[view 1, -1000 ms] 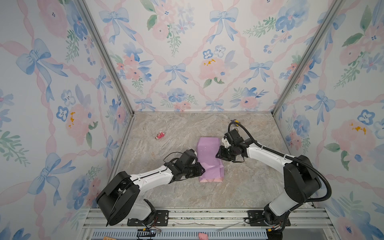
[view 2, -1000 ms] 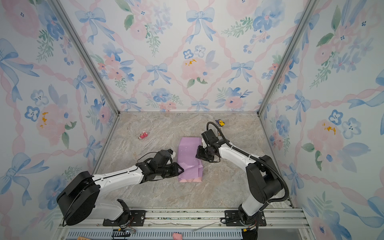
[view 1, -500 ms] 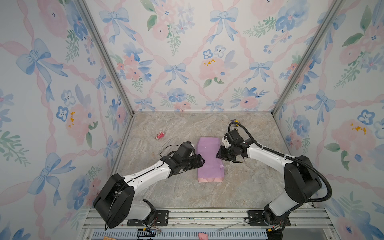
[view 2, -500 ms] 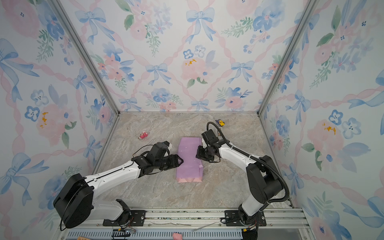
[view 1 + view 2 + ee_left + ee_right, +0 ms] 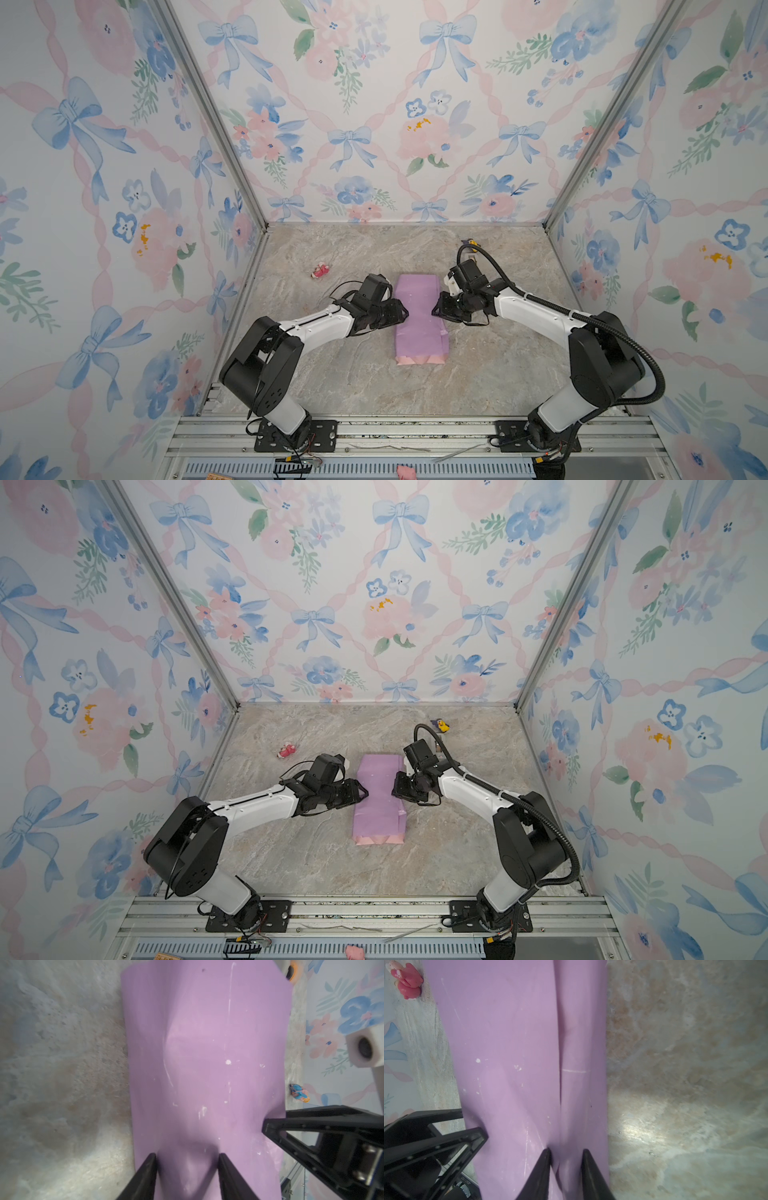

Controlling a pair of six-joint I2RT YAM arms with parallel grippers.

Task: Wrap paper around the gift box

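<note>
A pink toy (image 5: pixel 320 271) lies far left, clear of the work. Left tool (image 5: pixel 402 312), jaws half spread, presses the paper (image 5: pixel 419 328), folded lilac-out in the middle of the desk (image 5: pixel 332 386); the box is hidden, presumably inside. Right tool (image 5: pixel 436 309) straddles the seam, jaws narrowly apart; pinching or not, I cannot tell. Sides look wrapped; next, I judge, the seam needs fixing and the open ends folding.

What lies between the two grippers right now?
Only the paper, lilac side out and folded into a long parcel, separates the left gripper and right gripper; both top views show it.
</note>
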